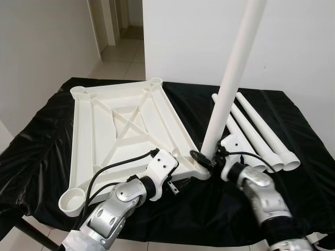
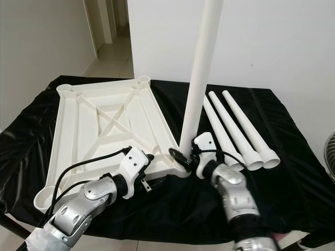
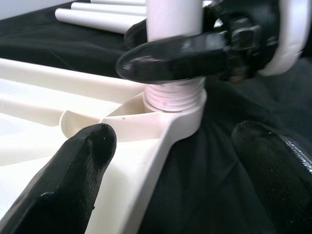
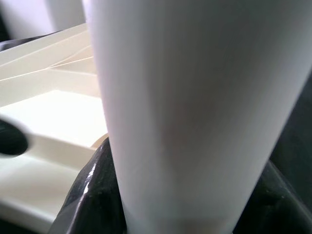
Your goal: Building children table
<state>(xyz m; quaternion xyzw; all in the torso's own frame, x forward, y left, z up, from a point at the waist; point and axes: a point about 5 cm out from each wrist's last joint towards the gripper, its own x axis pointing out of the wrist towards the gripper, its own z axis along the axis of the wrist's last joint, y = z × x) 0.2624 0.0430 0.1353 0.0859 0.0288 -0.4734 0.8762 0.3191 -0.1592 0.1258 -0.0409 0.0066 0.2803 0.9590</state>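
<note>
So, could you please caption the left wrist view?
Right hand grips upright white plastic leg at white tabletop's corner socket.

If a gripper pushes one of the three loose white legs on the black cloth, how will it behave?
The loose legs are round tubes lying flat, so one would probably roll sideways. They look like stiff, smooth plastic, likely light and a little slippery. The black cloth beneath may slow the rolling.

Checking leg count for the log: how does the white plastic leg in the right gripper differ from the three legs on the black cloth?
The held white plastic leg stands upright; the three loose white legs lie flat. Its threaded end sits in the corner socket of the white tabletop; theirs are free. The right gripper clamps it; they're untouched. All look like the same tapered white tube.
</note>
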